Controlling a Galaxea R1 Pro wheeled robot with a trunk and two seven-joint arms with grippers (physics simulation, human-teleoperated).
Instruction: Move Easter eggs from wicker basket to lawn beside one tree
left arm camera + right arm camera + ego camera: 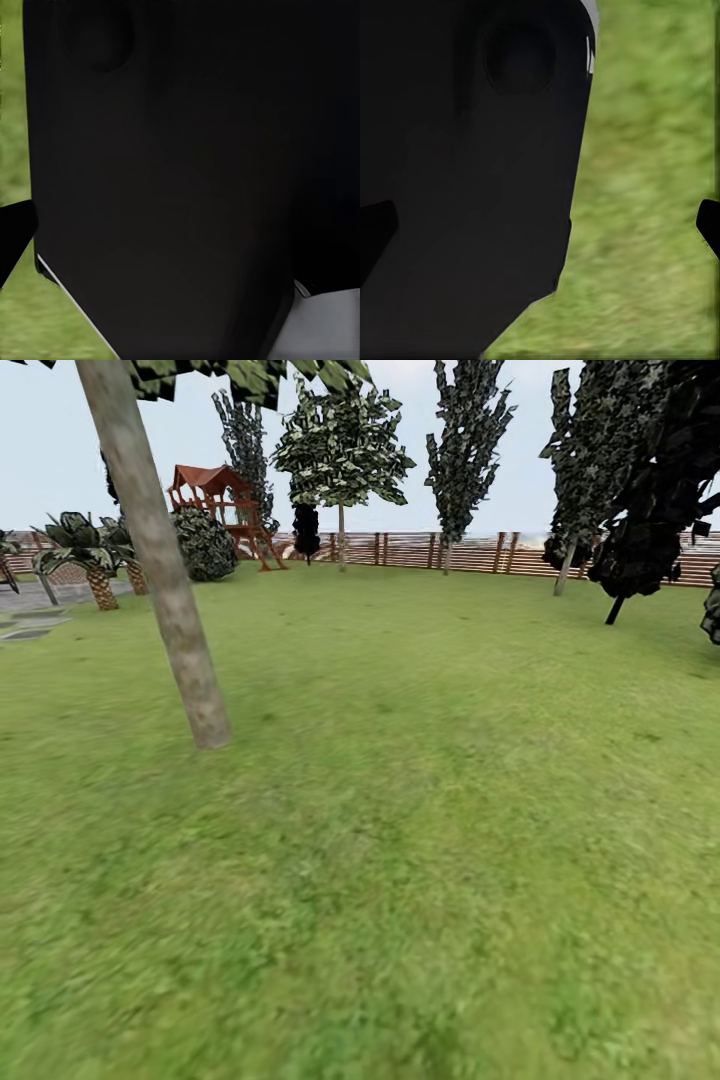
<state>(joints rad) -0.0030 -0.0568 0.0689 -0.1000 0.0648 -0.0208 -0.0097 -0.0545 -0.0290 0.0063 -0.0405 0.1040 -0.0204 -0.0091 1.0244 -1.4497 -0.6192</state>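
A lawn (420, 840) is seen with a pale-trunked tree (160, 575) at ten o'clock; the basket is judged still to be sought, and neither pincer's opening can be told.

Green grass (420, 840) covers the ground all the way to a brown wooden fence (470, 550) at the back. A tall pale tree trunk (160, 570) leans up from the grass on the left. Far behind it stands a wooden playset (222, 505) with a red roof, next to a round dark bush (203, 543). Small palms (85, 555) grow at the far left, by some grey paving (30, 622). More trees (342, 450) stand along the fence, and very dark ones (655, 510) are on the right. The sky (520, 420) is pale and bright.
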